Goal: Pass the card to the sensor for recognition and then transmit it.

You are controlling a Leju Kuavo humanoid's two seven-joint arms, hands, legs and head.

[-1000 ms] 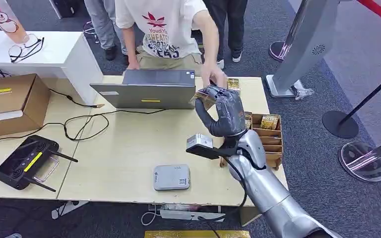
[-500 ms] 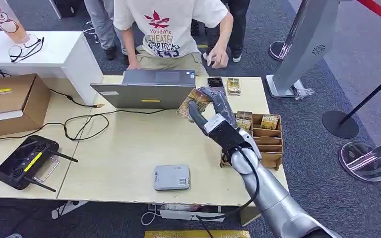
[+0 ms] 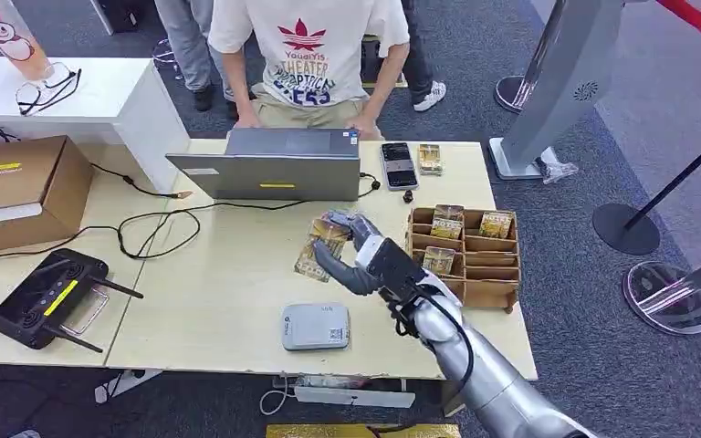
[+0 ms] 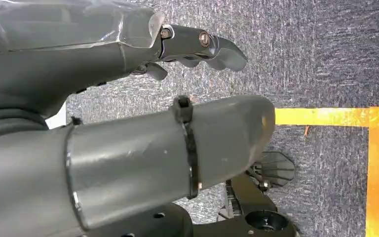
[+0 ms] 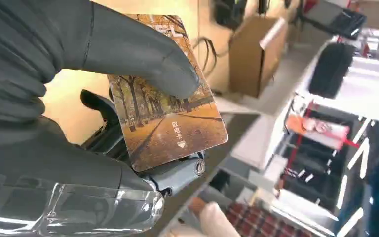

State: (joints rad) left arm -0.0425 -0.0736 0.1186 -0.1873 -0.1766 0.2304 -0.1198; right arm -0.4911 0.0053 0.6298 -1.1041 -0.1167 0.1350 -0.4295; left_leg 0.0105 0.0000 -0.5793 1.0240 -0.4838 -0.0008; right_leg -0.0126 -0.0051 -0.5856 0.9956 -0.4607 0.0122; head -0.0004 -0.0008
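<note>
One card (image 3: 322,245) is pinched in the right hand (image 3: 351,254) above the desk (image 3: 219,274), near the grey sensor (image 3: 316,327); scanning and handing over seem left. The left hand (image 4: 197,47) hangs empty, fingers apart.

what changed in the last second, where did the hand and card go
The right hand, still holding the card, came back from beside the laptop toward the robot and left, nearer the grey sensor box. The person's hand withdrew and a phone now lies on the table. The rack stayed put.
</note>
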